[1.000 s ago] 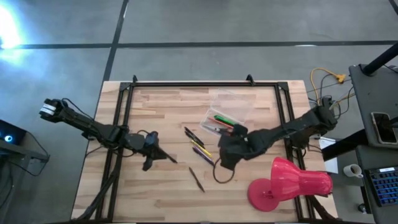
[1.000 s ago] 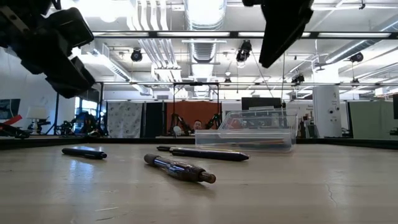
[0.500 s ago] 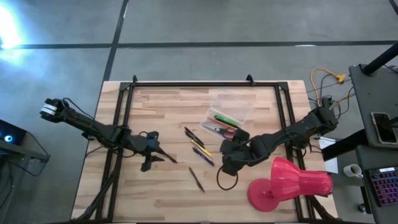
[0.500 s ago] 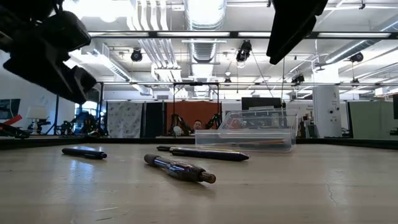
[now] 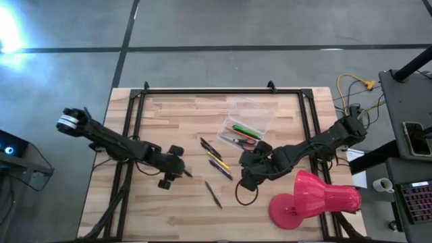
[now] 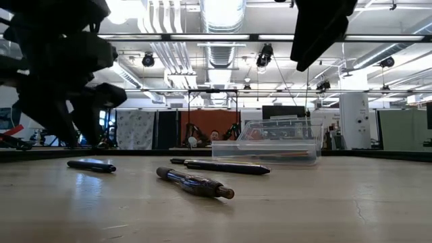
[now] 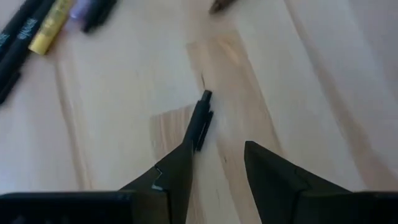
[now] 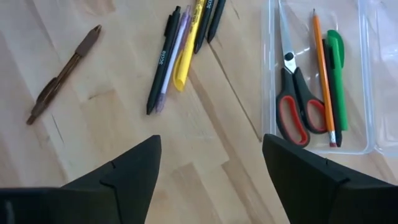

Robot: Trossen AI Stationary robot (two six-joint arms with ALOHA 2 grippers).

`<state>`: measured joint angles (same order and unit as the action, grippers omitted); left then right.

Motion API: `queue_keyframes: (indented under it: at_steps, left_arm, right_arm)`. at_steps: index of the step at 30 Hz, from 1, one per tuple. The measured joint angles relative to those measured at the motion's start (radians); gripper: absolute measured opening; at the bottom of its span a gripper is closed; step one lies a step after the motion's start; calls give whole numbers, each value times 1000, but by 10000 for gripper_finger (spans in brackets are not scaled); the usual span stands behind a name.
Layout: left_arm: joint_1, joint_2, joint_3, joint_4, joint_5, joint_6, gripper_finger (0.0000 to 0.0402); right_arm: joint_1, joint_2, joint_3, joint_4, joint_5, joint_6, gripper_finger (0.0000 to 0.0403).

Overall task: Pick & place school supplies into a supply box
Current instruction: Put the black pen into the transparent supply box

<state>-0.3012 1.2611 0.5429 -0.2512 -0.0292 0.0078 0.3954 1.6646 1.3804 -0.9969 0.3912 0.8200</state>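
Observation:
The clear supply box (image 5: pixel 246 125) (image 6: pixel 266 145) lies toward the table's far right. It holds red-handled scissors (image 8: pixel 298 106), an orange pencil (image 8: pixel 320 68) and a green pen (image 8: pixel 336 81). Black, purple and yellow pens (image 8: pixel 177 50) (image 5: pixel 216 158) lie beside it, and a brown pen (image 5: pixel 214 194) lies nearer. A short black pen (image 7: pixel 202 115) (image 5: pixel 186 173) lies alone at mid-table. My left gripper (image 7: pixel 217 146) (image 5: pixel 179 169) is open and low over that pen's end. My right gripper (image 8: pixel 211 140) (image 5: pixel 244 192) hangs open wide above the table, near the box. My left gripper has one finger tip (image 7: pixel 183 155) over the near end (image 7: pixel 198 140) of the short black pen, coming slanting down from the table's left. The pen lies flat on the wood, along the fingers. Whether the finger touches it, I cannot tell.
A large pink-red lamp-shaped object (image 5: pixel 314 199) lies at the table's near right corner, close to my right arm. Black frame rails (image 5: pixel 128 135) run along the table's left, right and far edges. Bare wood shows at the near left and far left.
My left gripper has moved toward the table's right and down, closing on the short black pen, and has turned as it went. The pens and the box have stayed where they were.

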Motion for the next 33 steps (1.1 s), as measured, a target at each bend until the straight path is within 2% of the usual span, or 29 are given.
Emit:
queue_keyframes:
  at_steps: [6,11,17,21,24,28,33]
  left_arm:
    - [13,74,-3,2,-9,61,129]
    - [23,137,-2,69,-36,62,129]
    - [23,158,30,42,-49,63,129]
    - [23,161,34,43,-51,120,129]
    - [31,174,27,42,-28,129,126]
    - [36,211,29,39,46,113,96]
    - [36,250,56,30,113,111,21]
  right_arm:
    - [0,0,0,0,1,11,274]
    - [0,0,-2,-1,1,12,274]
    - [0,1,-3,-1,2,19,274]
    - [0,1,-4,-1,1,19,274]
    - [0,2,-4,-1,2,19,274]
    - [0,2,-4,-1,1,19,274]
    - [1,2,-4,-1,-23,86,274]
